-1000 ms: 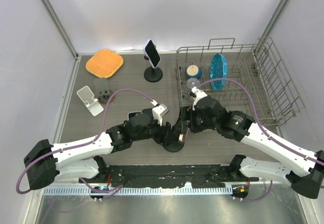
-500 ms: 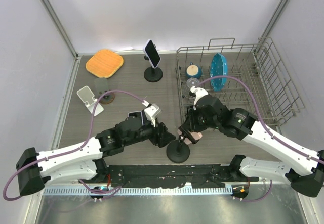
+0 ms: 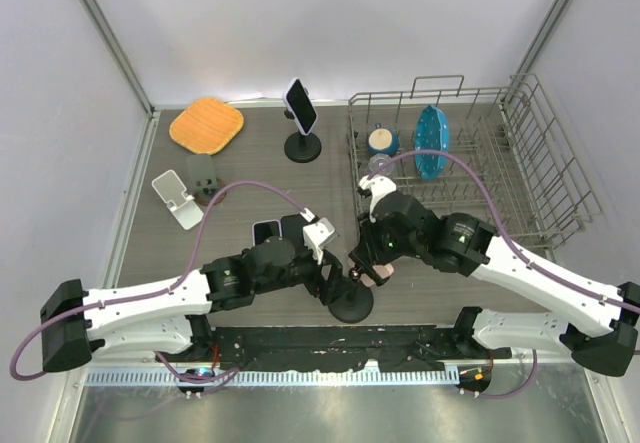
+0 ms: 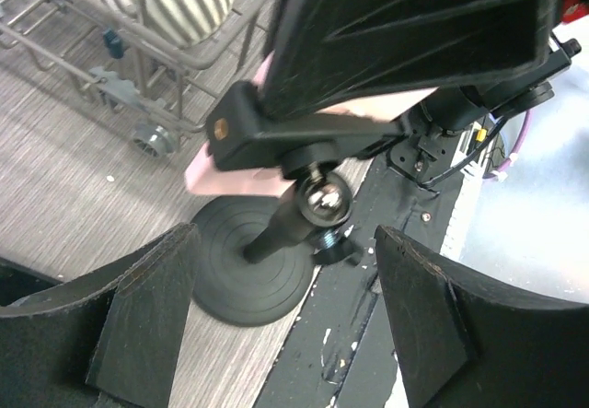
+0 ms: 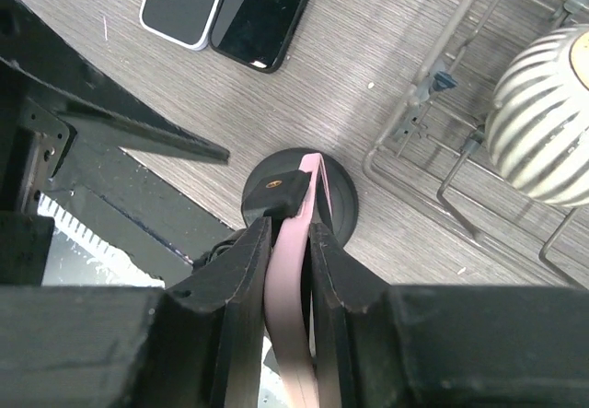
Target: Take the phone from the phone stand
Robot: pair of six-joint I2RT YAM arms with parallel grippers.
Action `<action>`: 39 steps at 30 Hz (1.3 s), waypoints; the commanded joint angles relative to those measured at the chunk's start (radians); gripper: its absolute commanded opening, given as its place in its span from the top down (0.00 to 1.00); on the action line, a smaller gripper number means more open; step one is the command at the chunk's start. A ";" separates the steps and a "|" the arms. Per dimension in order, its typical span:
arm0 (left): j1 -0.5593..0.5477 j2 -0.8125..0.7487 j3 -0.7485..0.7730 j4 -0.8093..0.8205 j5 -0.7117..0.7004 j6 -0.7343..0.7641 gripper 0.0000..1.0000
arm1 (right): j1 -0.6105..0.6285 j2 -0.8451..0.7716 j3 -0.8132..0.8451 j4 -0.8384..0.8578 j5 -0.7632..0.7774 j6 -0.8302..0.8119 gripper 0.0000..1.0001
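The right gripper is clamped on the pink phone, which sits in the black phone stand near the front edge. The left gripper stands apart around the stem (not touching). Better to pin the stand first, then lift the phone straight out — no twisting.

Likely lab: white-walled test enclosure

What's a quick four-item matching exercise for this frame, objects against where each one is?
1 pink phone
2 orange cloth
3 blue dish
4 two flat phones

a upright in the dish rack
b far-left corner of the table
c lying side by side, screens up
d clamped in the right gripper

Pairs: 1-d, 2-b, 3-a, 4-c
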 commanded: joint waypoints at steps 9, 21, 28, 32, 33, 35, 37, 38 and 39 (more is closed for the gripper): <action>-0.065 0.095 0.072 0.077 -0.183 0.010 0.22 | 0.079 0.068 0.083 0.156 0.122 0.013 0.99; -0.067 0.172 0.026 0.158 -0.282 0.010 0.78 | 0.099 0.048 0.040 0.174 0.154 0.026 0.98; -0.067 0.141 0.022 0.121 -0.328 -0.033 1.00 | 0.146 -0.006 0.023 0.169 0.211 0.037 0.63; -0.067 0.104 -0.001 0.087 -0.340 -0.069 1.00 | 0.182 -0.033 -0.002 0.173 0.277 0.040 0.55; -0.068 0.091 -0.006 0.084 -0.346 -0.083 1.00 | 0.194 -0.038 -0.015 0.173 0.299 0.040 0.55; -0.068 0.080 -0.014 0.072 -0.358 -0.088 1.00 | 0.203 -0.050 -0.035 0.191 0.316 0.030 0.56; -0.068 0.075 -0.015 0.066 -0.364 -0.089 1.00 | 0.212 -0.059 -0.072 0.231 0.323 0.014 0.57; -0.068 0.075 -0.014 0.063 -0.363 -0.086 1.00 | 0.214 -0.068 -0.086 0.246 0.327 0.008 0.58; -0.068 0.077 -0.014 0.063 -0.361 -0.086 1.00 | 0.215 -0.078 -0.113 0.263 0.333 0.002 0.61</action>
